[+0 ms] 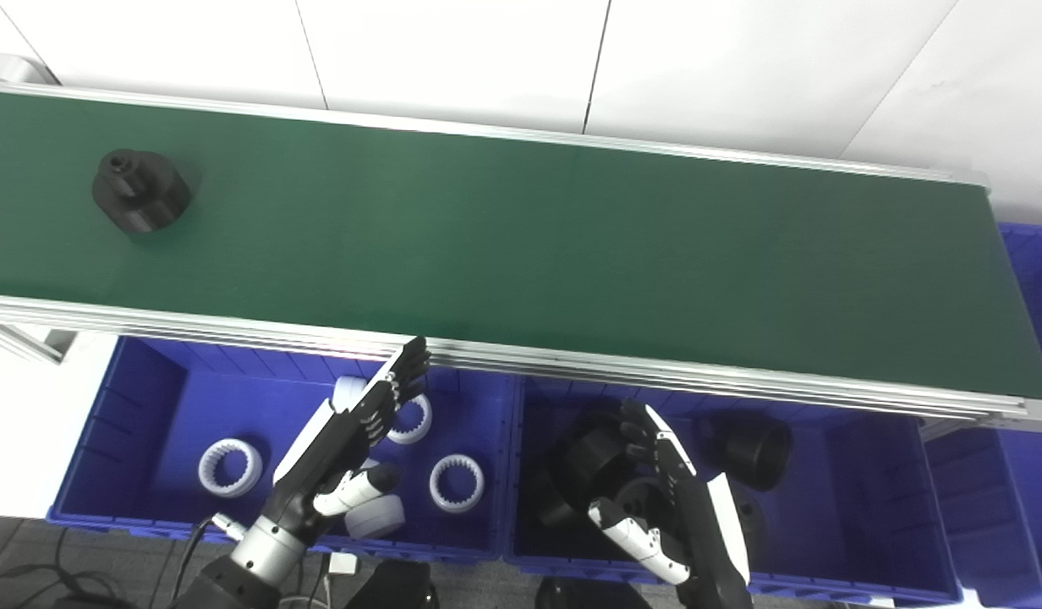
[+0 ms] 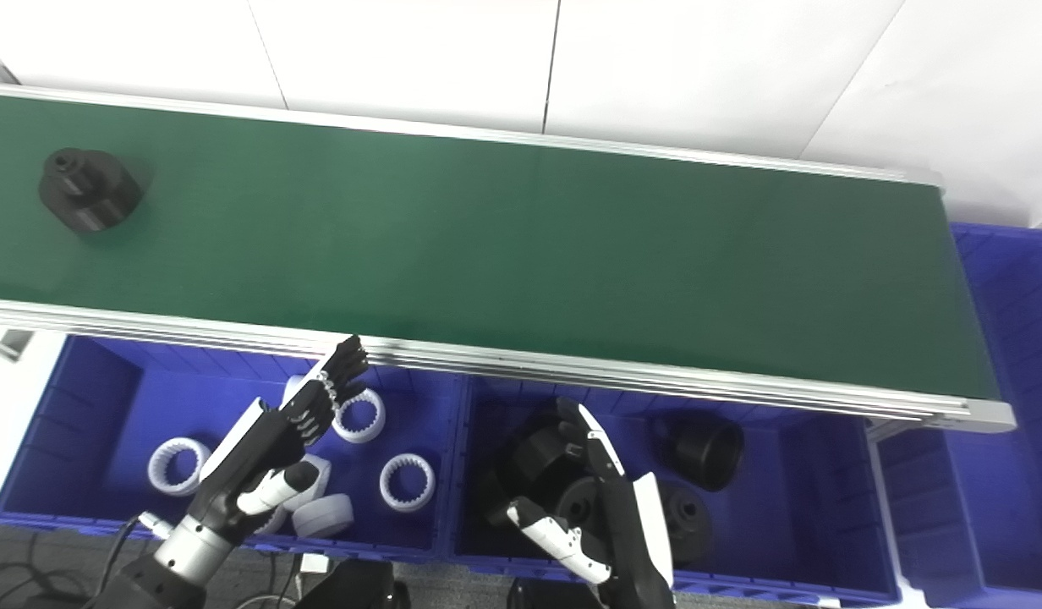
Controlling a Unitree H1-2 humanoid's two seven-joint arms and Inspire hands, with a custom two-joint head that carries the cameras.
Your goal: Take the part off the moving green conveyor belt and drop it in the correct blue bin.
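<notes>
Both my hands empty, fingers spread, left hand over the white-ring bin, right hand over the black-part bin; black part far left on belt, so wait, then grab its wide body with the right.

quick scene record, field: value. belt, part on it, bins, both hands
belt: green conveyor, running left to right across view
part on belt: one black part, far left end
left bin: white toothed rings
middle bin: black parts
right bin: contents not visible
left hand: open, empty, over left bin
right hand: open, empty, over middle bin
</notes>
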